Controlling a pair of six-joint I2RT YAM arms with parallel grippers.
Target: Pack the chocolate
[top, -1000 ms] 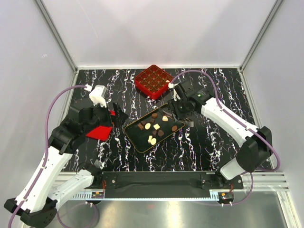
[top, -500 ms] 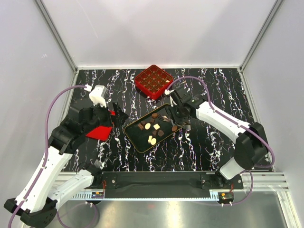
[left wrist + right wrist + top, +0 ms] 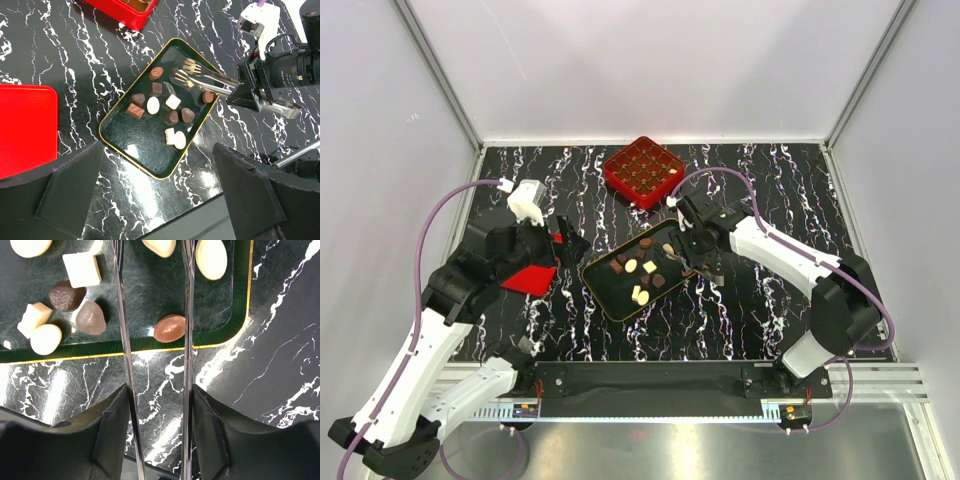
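Note:
Several small chocolates [image 3: 645, 270], dark brown and cream-white, lie in the black gold-rimmed tray [image 3: 605, 300]. My right gripper [image 3: 698, 243] is shut on metal tongs [image 3: 678, 252] that reach over the tray's right end. In the right wrist view the two tong arms [image 3: 120, 315] run between my fingers [image 3: 112, 435], with the gripper [image 3: 160, 425] low in the frame. An oval brown chocolate [image 3: 170, 328] lies between the arms, near the right one. My left gripper [image 3: 570, 245] is open and empty, left of the tray. In the left wrist view, the gripper [image 3: 157, 195] looks down on the chocolates [image 3: 172, 117].
A red square gridded box [image 3: 642, 170] stands behind the tray. Its red lid [image 3: 530, 278] lies flat at the left under my left arm. The table is black marble with white veins; white walls close it in on three sides.
My right arm has moved toward the tray, bringing the tongs down over its right end. The left arm has not moved.

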